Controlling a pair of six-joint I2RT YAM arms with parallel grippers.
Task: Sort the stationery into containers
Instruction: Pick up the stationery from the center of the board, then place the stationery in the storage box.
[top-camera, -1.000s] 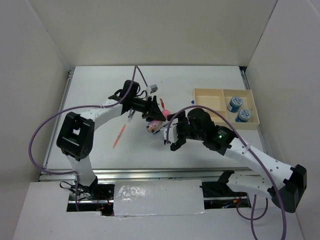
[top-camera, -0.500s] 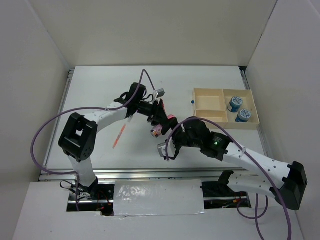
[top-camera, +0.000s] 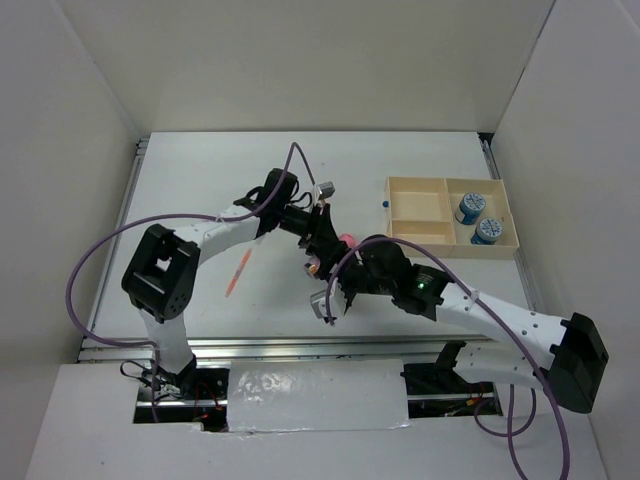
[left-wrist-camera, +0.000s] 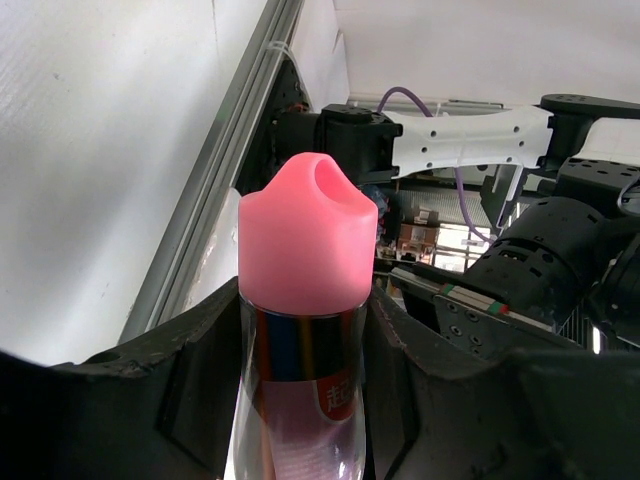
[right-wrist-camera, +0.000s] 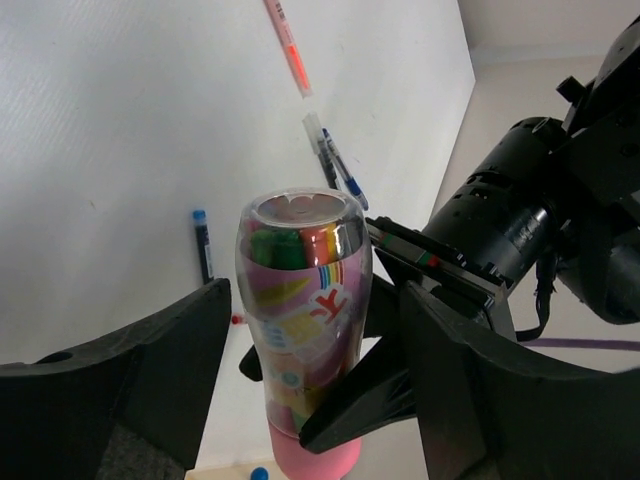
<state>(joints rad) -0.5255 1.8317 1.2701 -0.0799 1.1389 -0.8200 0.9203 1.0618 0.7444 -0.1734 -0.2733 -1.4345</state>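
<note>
On the white table (top-camera: 200, 180), far right, sits the wooden tray (top-camera: 415, 205). Its left compts look bare. The right one holds both blue-and-white rolls (top-camera: 467, 208), so that part reads as done, maybe a third of the job.

Both arms meet at table ctr, above the surface. The left gripper (left-wrist-camera: 305, 300) is pinching the pink cylinder (left-wrist-camera: 308, 240) just below its pink cap, w/ fingers pressed to both sides of the clear body. The right gripper (right-wrist-camera: 318, 290) has its fingers spread astride the same cylinder, cap end toward its palm and clear base poking past the tips. Slim gaps show each side, so it's not clamped on, as far as I can see. Prob a mid-air handover, left to right, since the tray is on the right arm's side.

Not yet sorted: the cylinder, plus pens lying loose on the table:
- orange pen (top-camera: 238, 272), well left of ctr
- blue pens (right-wrist-camera: 335, 165), a pair side by side
- short dark-blue pen (right-wrist-camera: 202, 245), near those

There's also a blue speck (top-camera: 384, 203) by the tray's left wall, too small to tell.
</note>
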